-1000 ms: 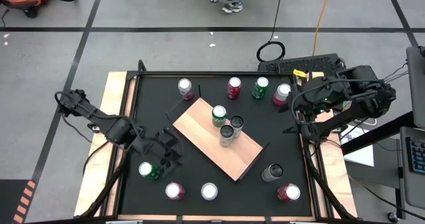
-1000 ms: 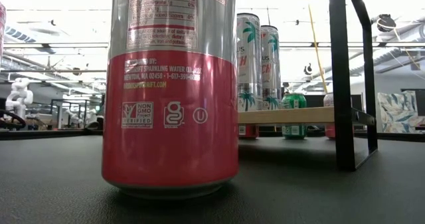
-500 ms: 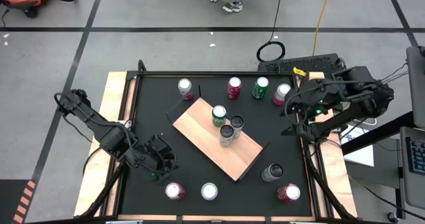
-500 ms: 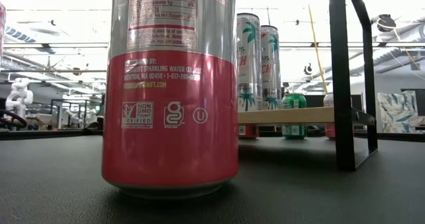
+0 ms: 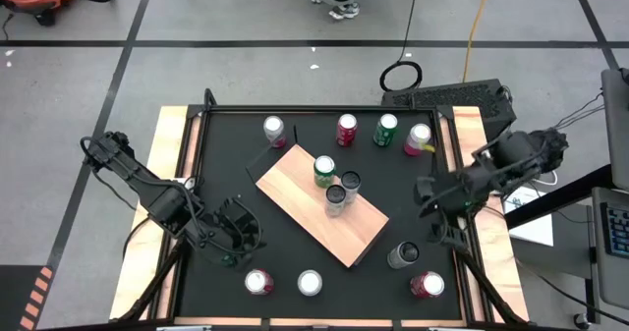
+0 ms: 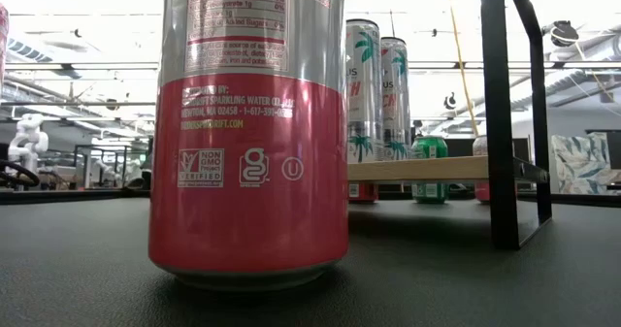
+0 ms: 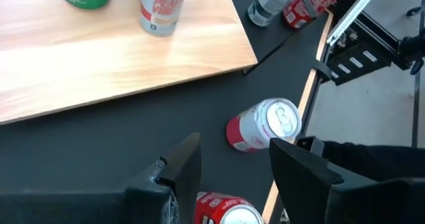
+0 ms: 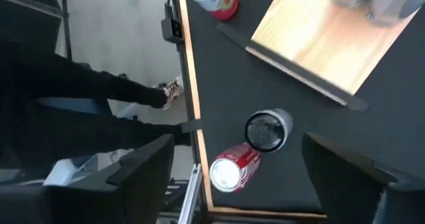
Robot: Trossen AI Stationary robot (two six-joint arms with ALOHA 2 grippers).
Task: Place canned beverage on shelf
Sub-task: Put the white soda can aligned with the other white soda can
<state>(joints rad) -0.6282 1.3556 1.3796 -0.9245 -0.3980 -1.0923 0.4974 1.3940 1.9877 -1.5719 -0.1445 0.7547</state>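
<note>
My left claw (image 5: 234, 241) hovers half-open, holding nothing, near the light-tan wooden shelf (image 5: 321, 203) lying slantwise mid-worktop; my right claw (image 5: 432, 213), open and empty, hangs beyond its other end.

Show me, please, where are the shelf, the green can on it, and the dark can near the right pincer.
shelf (image 5: 295, 198): high view, bare wood of the board.
green can (image 5: 324, 169): high view, its top.
dark can (image 8: 267, 129): right wrist view, its dark top.
</note>
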